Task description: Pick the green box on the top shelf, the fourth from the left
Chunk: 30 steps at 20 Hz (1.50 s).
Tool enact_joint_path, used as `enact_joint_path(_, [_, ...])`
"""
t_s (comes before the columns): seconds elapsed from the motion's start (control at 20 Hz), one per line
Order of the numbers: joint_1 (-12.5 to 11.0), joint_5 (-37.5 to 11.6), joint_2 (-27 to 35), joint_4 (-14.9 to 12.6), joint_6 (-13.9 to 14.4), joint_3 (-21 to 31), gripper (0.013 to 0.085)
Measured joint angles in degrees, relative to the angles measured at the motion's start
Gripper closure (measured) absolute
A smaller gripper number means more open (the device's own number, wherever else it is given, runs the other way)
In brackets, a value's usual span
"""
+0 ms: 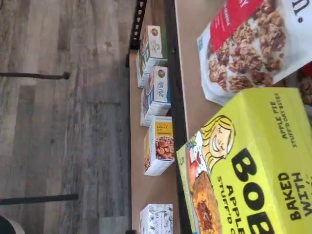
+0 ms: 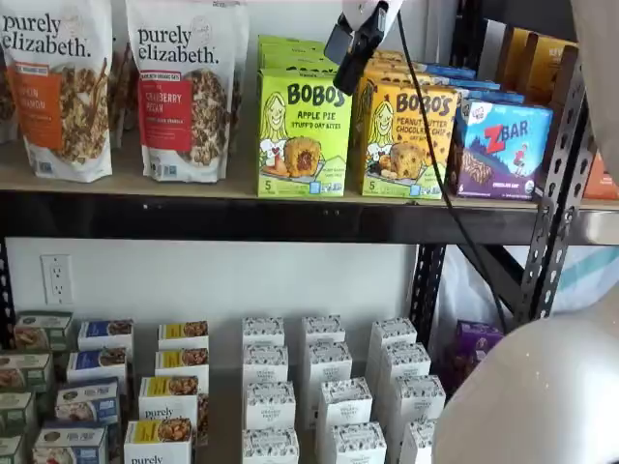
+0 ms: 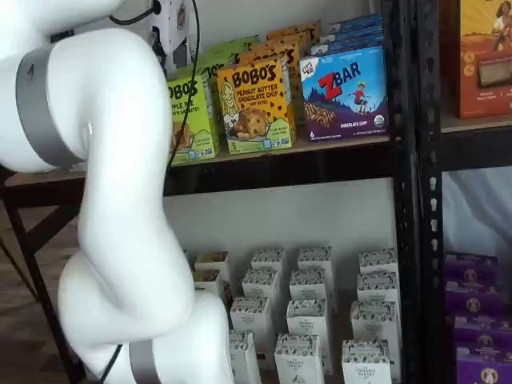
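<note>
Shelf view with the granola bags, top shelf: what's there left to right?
Orange-label Purely Elizabeth bag → red-label Purely Elizabeth bag → green Bobo's apple pie box → orange Bobo's peanut butter chocolate chip box → blue Zbar box.

Wrist cam: sits close over the top shelf edge, picture turned on its side, green Bobo's box filling the near field, granola bag beside it, lower shelf and floor far below. One shelf cam faces the rack head-on, mid range, both shelves in frame, green Bobo's box near centre. Other shelf cam looks from the right at an angle, arm blocking the left. All three share that box; shelf cams also share the Zbar box
</note>
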Motion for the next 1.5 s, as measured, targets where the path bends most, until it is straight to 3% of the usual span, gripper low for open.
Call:
enact_joint_path(0.45, [-1.2,-2.9,3.9,1.6,-1.6,-2.0,0.013])
enact_joint_path(0.95, [-1.3,-6.1,8.7,-0.7,-2.4,-5.1,0.013])
enact_joint_path(1.25, [-1.1,0.8,13.2,-2.7,-2.3,-11.1,0.013])
enact_joint_path(1.5, [-0.8,2.1,14.8,-3.6,-2.1,-12.8,0.013])
